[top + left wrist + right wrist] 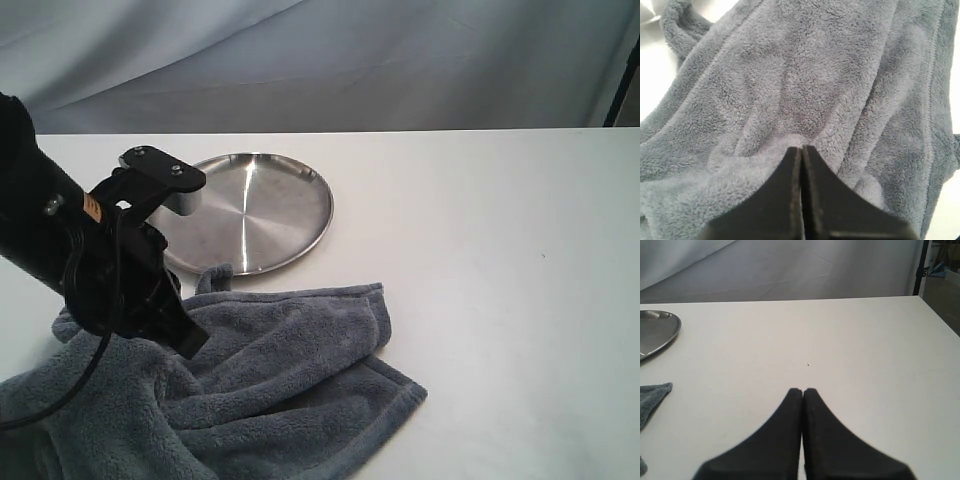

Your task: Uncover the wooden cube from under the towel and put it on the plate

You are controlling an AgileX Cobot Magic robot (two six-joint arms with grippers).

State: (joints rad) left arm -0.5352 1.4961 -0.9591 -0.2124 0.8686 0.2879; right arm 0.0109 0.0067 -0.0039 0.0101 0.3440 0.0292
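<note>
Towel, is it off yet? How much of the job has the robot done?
Done: nothing yet. The plate is bare and the towel lies rumpled, no wooden cube showing. In hand: the left hand, shut, tips at a pucker in the towel; a pinch is unclear. The right hand is shut, away from it. Left: lift towel, grab cube, plate it.

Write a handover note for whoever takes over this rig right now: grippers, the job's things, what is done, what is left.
Left gripper shut, tips against the towel; a pinch is unclear.
Right gripper shut, empty, over the table.
Towel crumpled in front of the plate, which is empty; cube not visible.
Done: nothing yet. Left: pull towel off, find cube, set it on plate.
</note>
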